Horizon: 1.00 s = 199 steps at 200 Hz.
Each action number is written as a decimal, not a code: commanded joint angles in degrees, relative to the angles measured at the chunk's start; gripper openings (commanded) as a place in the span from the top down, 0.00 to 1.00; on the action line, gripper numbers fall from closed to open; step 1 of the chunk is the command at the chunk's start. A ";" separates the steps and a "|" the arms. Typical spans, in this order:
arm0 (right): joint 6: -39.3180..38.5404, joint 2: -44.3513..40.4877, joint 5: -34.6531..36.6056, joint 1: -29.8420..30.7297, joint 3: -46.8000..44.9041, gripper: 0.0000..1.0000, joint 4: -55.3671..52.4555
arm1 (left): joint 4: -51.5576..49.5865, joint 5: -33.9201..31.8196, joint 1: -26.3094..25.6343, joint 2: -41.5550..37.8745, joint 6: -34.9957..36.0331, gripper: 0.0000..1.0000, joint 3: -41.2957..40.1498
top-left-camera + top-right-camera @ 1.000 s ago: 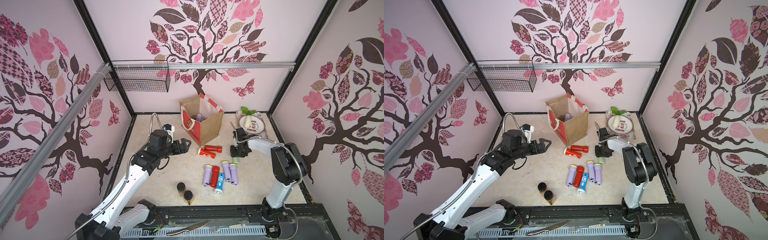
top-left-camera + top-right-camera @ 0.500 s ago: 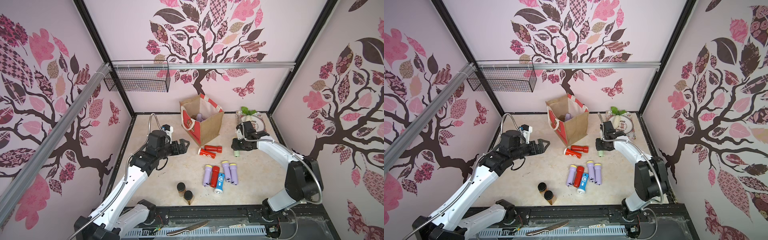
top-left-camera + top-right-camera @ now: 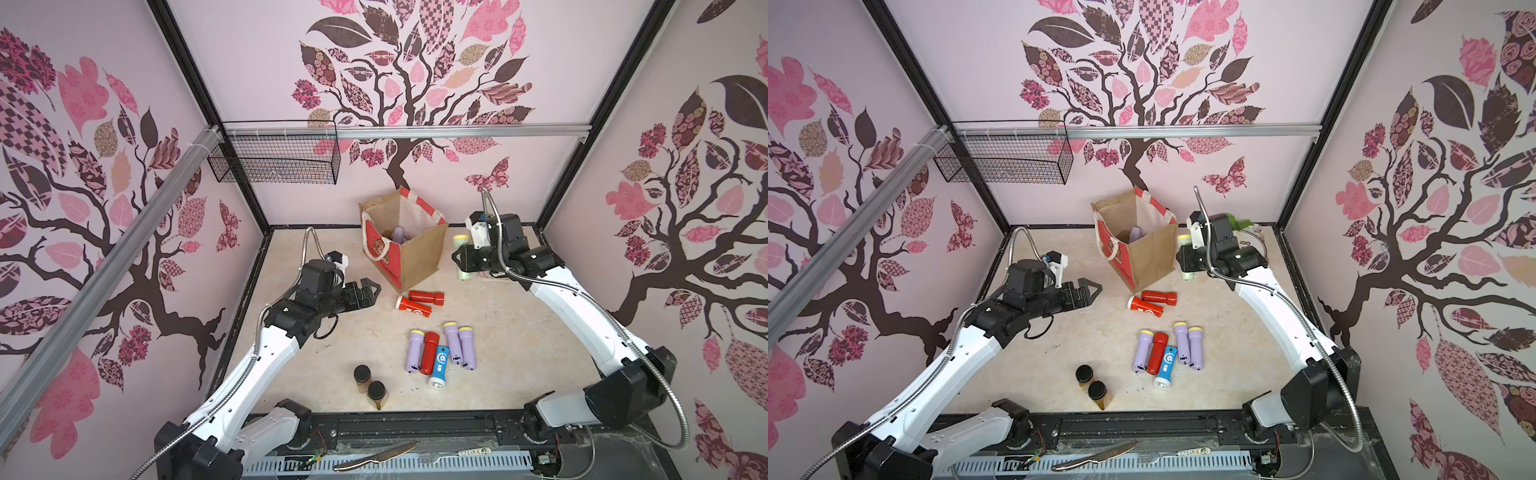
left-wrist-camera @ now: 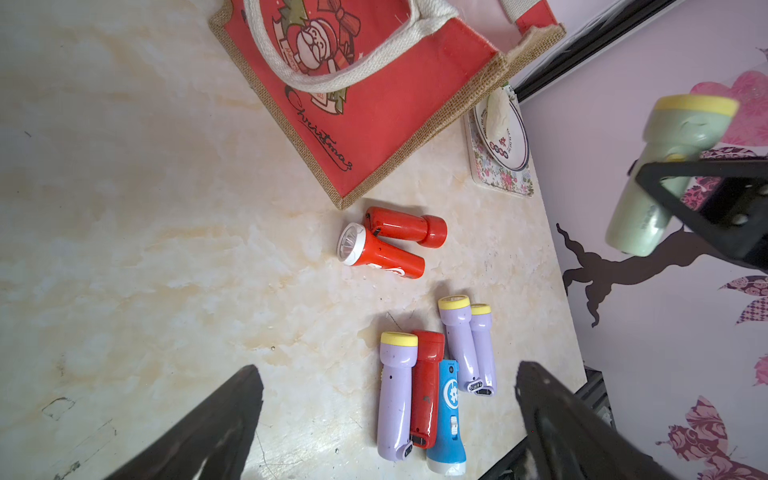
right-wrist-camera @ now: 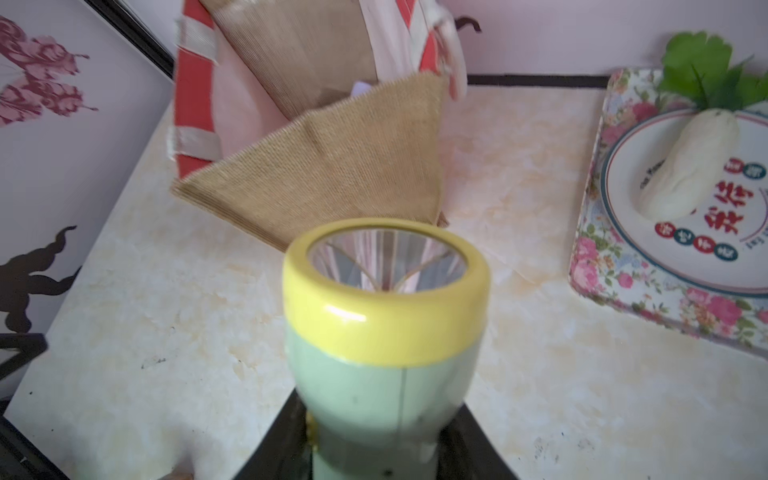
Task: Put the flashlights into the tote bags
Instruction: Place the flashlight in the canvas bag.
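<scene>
Right jaws: clamped on pale green flashlight (image 3: 464, 274), raised, 3 o'clock of tote bag (image 3: 419, 257)
Left jaws: apart, empty, 8 o'clock of bag
Table (image 3: 332, 365): seven more flashlights (image 3: 440, 357), 6 o'clock of bag

My two top views sit side by side high above the front edge of the table (image 3: 519, 353), looking down toward its far edge and sharing nearly the whole scene from afar. My left wrist camera looks down, fairly near, on the tote bag (image 4: 415, 137) and loose flashlights (image 4: 395, 390); my right wrist camera looks very closely along the pale green flashlight (image 5: 382, 399) toward that same bag.
</scene>
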 commanded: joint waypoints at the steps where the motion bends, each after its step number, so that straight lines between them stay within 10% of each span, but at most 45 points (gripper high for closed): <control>1: -1.49 2.74 0.60 0.77 8.07 1.00 -0.80 | -1.40 0.49 0.30 0.31 -1.08 0.02 1.92; 199: 6.75 38.61 -3.62 1.67 49.43 1.00 6.55 | -15.24 1.62 0.28 1.69 5.03 0.02 14.93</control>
